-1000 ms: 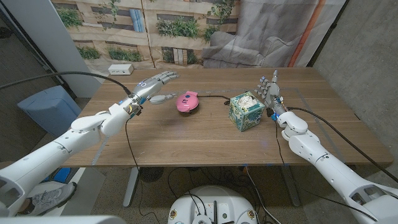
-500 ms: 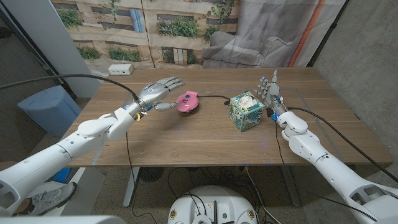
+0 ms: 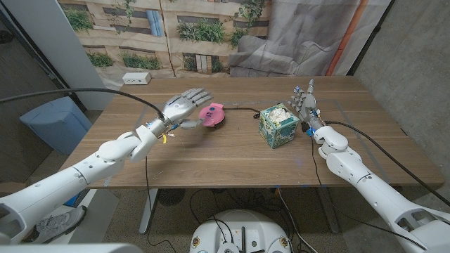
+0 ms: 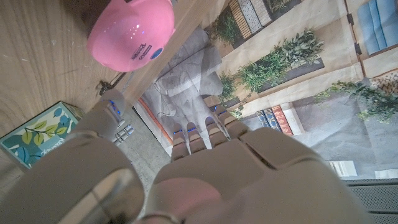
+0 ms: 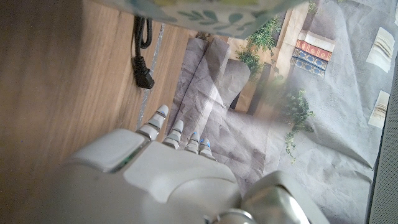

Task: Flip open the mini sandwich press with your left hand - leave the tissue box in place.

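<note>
- Left hand [image 3: 184, 105], fingers spread and empty, hovers just beside the closed pink sandwich press [image 3: 211, 114] near the bench's middle, likely lining up to lift its lid.
- Right hand [image 3: 304, 100] waits with fingers apart beside the tissue box [image 3: 276, 125], not touching it.

The left arm is being stretched forward from the lower left over the table, and the left hand [image 3: 184, 107] is being held above the surface with its fingers [image 4: 198, 134] spread apart and nothing gripped. The right arm is being kept bent along the right side, and the right hand [image 3: 304, 99] is being held level, fingers [image 5: 166, 127] pointing forward and empty.
</note>
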You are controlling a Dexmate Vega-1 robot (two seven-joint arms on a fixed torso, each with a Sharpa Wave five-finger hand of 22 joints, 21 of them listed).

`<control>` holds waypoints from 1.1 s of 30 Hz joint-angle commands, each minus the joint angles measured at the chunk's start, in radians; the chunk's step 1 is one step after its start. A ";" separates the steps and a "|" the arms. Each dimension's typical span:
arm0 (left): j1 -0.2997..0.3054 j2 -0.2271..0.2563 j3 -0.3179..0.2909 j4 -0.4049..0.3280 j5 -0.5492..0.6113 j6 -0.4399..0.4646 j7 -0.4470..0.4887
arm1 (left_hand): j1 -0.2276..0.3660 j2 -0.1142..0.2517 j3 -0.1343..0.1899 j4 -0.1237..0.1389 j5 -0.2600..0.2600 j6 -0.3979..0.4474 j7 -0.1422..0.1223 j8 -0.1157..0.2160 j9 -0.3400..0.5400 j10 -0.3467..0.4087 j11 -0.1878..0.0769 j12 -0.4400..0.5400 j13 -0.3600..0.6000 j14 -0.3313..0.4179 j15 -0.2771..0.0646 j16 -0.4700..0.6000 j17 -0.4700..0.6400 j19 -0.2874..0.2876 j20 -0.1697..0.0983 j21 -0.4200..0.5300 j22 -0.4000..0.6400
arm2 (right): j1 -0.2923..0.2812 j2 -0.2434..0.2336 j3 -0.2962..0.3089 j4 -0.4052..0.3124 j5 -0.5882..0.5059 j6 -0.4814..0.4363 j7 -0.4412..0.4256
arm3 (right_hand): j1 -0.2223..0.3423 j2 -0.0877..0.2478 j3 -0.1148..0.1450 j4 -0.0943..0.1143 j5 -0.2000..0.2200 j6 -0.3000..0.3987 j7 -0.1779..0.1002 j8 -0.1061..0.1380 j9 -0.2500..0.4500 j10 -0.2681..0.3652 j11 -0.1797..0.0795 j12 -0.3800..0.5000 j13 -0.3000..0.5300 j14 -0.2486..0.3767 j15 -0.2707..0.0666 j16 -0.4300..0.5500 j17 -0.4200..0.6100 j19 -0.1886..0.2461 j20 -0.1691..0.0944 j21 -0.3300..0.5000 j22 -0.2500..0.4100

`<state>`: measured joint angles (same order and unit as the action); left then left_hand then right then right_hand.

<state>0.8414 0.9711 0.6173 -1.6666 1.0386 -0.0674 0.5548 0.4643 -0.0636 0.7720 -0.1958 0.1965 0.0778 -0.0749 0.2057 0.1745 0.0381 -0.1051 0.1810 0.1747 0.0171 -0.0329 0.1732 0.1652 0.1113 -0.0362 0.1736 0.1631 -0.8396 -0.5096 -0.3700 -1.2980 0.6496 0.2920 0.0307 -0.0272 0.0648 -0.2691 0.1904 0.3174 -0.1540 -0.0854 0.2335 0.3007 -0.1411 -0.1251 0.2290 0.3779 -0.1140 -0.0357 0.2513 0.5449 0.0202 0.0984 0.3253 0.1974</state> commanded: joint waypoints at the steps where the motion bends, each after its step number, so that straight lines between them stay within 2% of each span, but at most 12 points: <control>1: 0.006 -0.004 0.057 -0.006 0.099 0.126 -0.010 | 0.025 -0.009 0.004 0.002 0.005 -0.023 0.012 -0.008 0.004 -0.028 0.007 -0.007 0.002 -0.019 -0.040 -0.004 0.002 -0.016 -0.062 -0.001 0.000 | 0.000 -0.001 0.000 -0.001 0.000 0.000 0.000 | 0.004 0.088 -0.006 -0.001 0.007 -0.005 0.000 0.002 0.005 -0.006 0.001 0.004 0.005 -0.006 -0.020 0.006 0.001 0.004 0.007 -0.001 0.002; 4: 0.007 -0.010 0.071 -0.001 0.124 0.163 -0.020 | 0.033 -0.014 0.003 0.002 0.005 -0.026 0.015 -0.007 0.004 -0.035 0.010 -0.006 0.002 -0.027 -0.032 -0.005 0.002 -0.022 -0.061 -0.001 0.000 | 0.000 0.000 0.000 0.000 0.000 0.000 0.000 | 0.004 0.088 -0.006 -0.001 0.007 -0.006 -0.001 0.002 0.005 -0.006 0.001 0.004 0.006 -0.007 -0.020 0.005 0.001 0.005 0.006 -0.001 0.002; 9: -0.007 -0.027 0.108 0.035 0.187 0.205 0.034 | 0.043 -0.021 0.002 0.003 0.004 -0.035 0.022 -0.008 0.004 -0.043 0.019 -0.005 0.002 -0.033 -0.028 -0.003 0.002 -0.034 -0.055 -0.002 0.000 | 0.000 0.000 0.000 0.000 0.000 0.000 0.000 | 0.004 0.088 -0.006 -0.001 0.007 -0.006 -0.002 0.002 0.005 -0.007 0.002 0.004 0.006 -0.006 -0.021 0.006 0.001 0.005 0.006 -0.001 0.002; 16: -0.026 -0.042 0.147 0.074 0.207 0.219 0.070 | 0.052 -0.025 0.001 0.003 0.004 -0.034 0.024 -0.006 0.004 -0.046 0.018 -0.003 0.002 -0.034 -0.028 -0.002 0.002 -0.036 -0.054 0.000 0.000 | 0.000 0.000 0.000 0.000 0.000 0.000 0.000 | 0.004 0.088 -0.007 -0.001 0.007 -0.006 -0.001 0.002 0.006 -0.006 0.002 0.004 0.006 -0.005 -0.020 0.006 0.001 0.005 0.007 -0.002 0.003; 20: -0.036 -0.055 0.171 0.108 0.227 0.235 0.124 | 0.057 -0.029 0.000 0.004 0.004 -0.034 0.024 -0.005 0.004 -0.046 0.019 -0.002 0.002 -0.035 -0.027 -0.001 0.002 -0.037 -0.052 0.000 0.000 | 0.000 0.000 0.000 0.000 0.000 0.000 0.000 | 0.004 0.088 -0.007 -0.001 0.007 -0.006 -0.001 0.001 0.006 -0.007 0.002 0.004 0.006 -0.005 -0.020 0.006 0.001 0.005 0.007 -0.002 0.003; 33: -0.057 -0.091 0.207 0.161 0.199 0.290 0.160 | 0.071 -0.037 -0.003 0.004 0.003 -0.025 0.026 0.000 0.003 -0.042 0.022 0.002 0.001 -0.028 -0.027 0.003 0.002 -0.029 -0.051 0.005 0.000 | 0.000 0.000 0.000 0.000 0.000 0.000 0.000 | 0.004 0.088 -0.007 -0.001 0.007 -0.006 -0.002 0.001 0.006 -0.006 0.002 0.004 0.007 -0.006 -0.020 0.005 0.001 0.005 0.007 -0.003 0.003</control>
<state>0.8019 0.9078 0.7900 -1.5498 1.2439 0.1747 0.6784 0.5235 -0.0997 0.7718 -0.1959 0.1965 0.0444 -0.0517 0.1981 0.1744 -0.0043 -0.0840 0.1770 0.1746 -0.0128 -0.0341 0.1732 0.1651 0.0800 -0.0355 0.1737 0.1632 -0.8394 -0.5092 -0.3700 -1.2981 0.6495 0.2920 0.0307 -0.0272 0.0648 -0.2690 0.1904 0.3174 -0.1539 -0.0854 0.2335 0.3041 -0.1411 -0.1251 0.2290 0.3830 -0.1140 -0.0357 0.2513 0.5446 0.0201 0.0984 0.3253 0.1973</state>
